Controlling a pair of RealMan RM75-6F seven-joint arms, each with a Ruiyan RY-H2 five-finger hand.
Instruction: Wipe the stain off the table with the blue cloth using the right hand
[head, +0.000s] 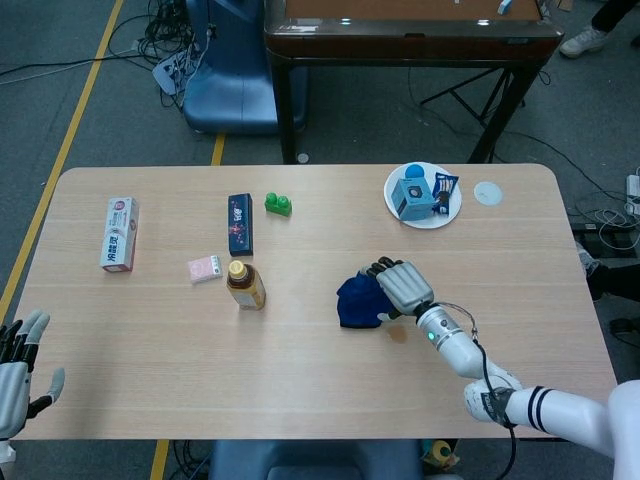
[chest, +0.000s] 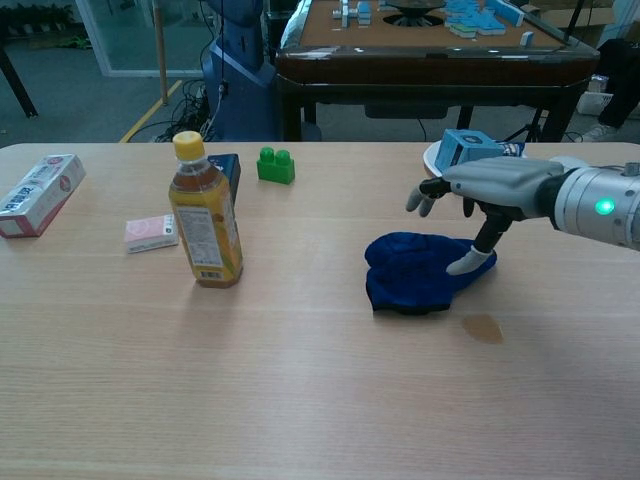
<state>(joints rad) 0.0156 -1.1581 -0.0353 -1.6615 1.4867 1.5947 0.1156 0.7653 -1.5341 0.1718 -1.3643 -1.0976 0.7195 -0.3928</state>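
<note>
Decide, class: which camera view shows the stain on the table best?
The chest view: the stain lies unobstructed on the table, just right of the blue cloth. In the head view, the stain is small and faint, tucked beside the right hand and its wrist.

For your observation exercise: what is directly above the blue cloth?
The right hand hovers over the blue cloth, fingers spread and thumb tip near the cloth. Contact cannot be told.
</note>
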